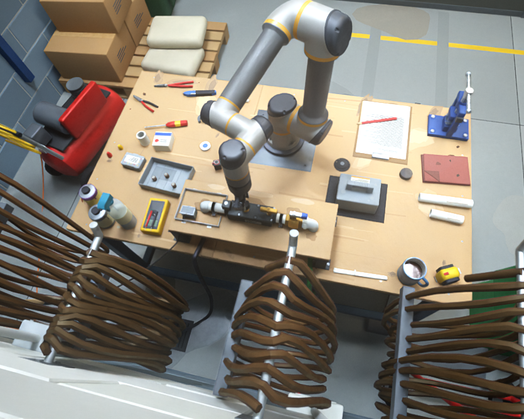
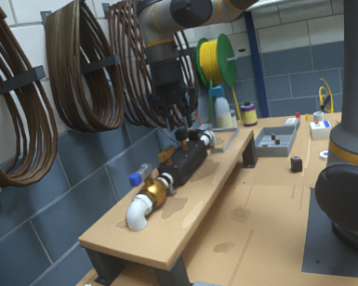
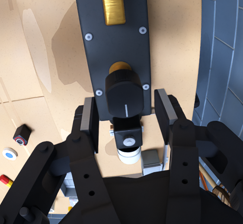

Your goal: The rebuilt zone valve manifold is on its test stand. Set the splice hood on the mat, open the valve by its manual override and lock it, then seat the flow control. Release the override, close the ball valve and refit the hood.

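My gripper [image 3: 127,114] stands over the black flow control knob [image 3: 124,96] on the manifold's black body [image 1: 248,213], open, with a finger on either side of the knob and nothing held. The knob's white mark points toward me. A brass override lever [image 3: 112,6] lies along the body further on. The brass ball valve [image 2: 155,191] with its blue handle [image 2: 135,178] sits at the manifold's near end by a white elbow [image 2: 137,214]. The grey splice hood [image 1: 359,193] rests on the black mat [image 1: 332,198] to the right of the stand.
Behind the stand, brown cable coils [image 2: 85,69] hang on the tiled wall, beside a yellow wire reel [image 2: 215,60]. A wire frame with a grey box [image 1: 189,212] sits at the stand's left end. A grey parts tray [image 1: 166,177] and a yellow meter [image 1: 155,215] lie further left.
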`<move>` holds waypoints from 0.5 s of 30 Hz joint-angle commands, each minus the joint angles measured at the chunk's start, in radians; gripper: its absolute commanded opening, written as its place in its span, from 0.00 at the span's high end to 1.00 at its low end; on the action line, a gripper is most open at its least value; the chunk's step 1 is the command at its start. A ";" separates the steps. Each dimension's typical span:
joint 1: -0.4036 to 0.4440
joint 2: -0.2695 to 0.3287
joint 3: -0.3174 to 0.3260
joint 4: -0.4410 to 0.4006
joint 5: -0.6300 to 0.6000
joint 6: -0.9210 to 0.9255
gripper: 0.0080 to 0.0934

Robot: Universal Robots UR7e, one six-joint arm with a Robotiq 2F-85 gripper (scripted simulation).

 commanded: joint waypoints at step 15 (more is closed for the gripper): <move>0.000 -0.019 -0.066 0.081 0.000 0.000 0.48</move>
